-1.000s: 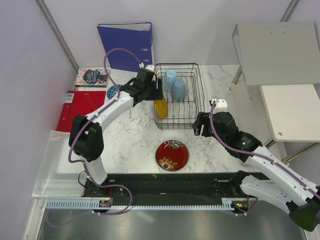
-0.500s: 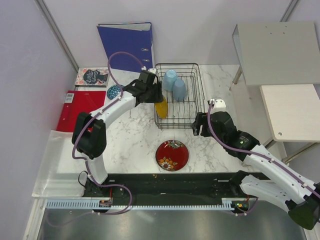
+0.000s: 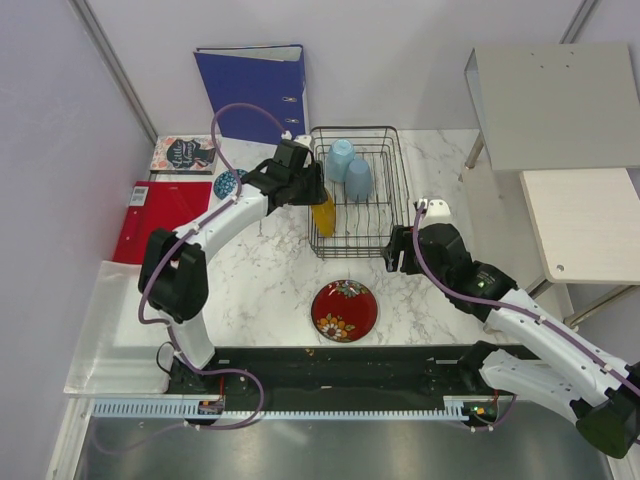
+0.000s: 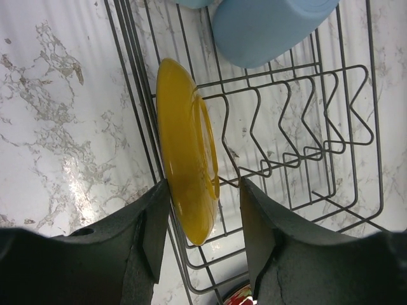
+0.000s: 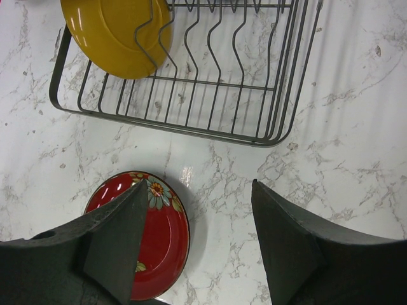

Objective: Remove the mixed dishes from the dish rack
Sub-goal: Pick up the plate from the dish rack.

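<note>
On the left, the small blue patterned bowl is already sitting out on the white marble table, just beside the left arm. The left gripper is reaching into the near-left corner of the black wire dish rack, and its jaws are narrowing from the wider spread of a second ago. They are now straddling the upper edge of the yellow patterned plate, which is standing on edge against the rack's left wall. A sliver of gap is still showing on 1 side, so the plate is not yet clamped. This looks like the grasp for the next item out.

Further back in the rack, 2 pale blue plastic cups are waiting side by side. In front of the rack, the red floral plate is lying flat on the table, already unloaded. On the right, the right gripper is hovering near the rack's near-right corner, jaws spread wide and empty, barely moving. 3 items are left to unload.
</note>
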You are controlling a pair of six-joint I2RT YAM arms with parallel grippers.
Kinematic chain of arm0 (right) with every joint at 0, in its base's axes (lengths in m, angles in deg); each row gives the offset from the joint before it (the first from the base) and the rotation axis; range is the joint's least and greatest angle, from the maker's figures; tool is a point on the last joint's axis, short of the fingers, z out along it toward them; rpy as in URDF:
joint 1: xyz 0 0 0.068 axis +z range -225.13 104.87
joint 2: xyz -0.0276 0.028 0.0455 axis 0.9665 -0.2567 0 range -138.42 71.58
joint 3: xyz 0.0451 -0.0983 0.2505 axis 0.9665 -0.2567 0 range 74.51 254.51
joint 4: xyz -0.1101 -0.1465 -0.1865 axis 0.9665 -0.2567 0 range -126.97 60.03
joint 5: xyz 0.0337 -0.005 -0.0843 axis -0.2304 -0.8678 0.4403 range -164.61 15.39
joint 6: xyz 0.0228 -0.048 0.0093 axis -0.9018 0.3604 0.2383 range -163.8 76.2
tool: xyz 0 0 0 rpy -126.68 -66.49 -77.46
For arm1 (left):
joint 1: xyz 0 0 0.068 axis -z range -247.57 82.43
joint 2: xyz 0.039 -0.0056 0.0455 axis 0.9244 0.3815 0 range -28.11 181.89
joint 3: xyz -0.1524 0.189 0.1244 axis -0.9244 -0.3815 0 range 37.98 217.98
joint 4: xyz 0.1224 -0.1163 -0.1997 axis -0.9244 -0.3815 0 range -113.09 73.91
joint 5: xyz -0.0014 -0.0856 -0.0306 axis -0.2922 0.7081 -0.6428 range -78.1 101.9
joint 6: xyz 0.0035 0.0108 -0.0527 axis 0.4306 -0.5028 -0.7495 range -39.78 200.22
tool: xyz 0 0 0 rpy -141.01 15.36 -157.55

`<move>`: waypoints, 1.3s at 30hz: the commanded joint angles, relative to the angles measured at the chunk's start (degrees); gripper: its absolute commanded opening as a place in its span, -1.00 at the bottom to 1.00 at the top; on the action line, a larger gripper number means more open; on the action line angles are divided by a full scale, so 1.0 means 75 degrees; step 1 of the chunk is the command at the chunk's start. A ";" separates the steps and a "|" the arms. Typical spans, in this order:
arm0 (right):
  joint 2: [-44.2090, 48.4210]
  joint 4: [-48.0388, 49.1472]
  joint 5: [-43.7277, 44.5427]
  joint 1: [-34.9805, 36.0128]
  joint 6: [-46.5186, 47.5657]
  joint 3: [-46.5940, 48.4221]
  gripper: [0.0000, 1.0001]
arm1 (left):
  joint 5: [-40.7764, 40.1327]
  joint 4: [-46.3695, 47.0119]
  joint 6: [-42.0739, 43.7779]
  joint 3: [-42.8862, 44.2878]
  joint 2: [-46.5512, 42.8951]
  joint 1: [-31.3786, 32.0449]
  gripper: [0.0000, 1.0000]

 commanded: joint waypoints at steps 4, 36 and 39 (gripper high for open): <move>-0.0018 0.0254 -0.0040 0.0021 -0.0059 -0.0128 0.47 | 0.0303 0.0251 -0.0183 -0.0053 -0.0661 0.0084 0.10; 0.0064 0.0313 -0.0145 0.0021 -0.0188 -0.0339 0.46 | -0.0342 0.0404 -0.0488 -0.0697 -0.0673 0.0143 0.51; 0.0064 0.0324 -0.0099 0.0021 -0.0153 -0.0374 0.47 | -0.0131 0.0415 -0.0558 -0.0628 -0.0416 0.0143 0.48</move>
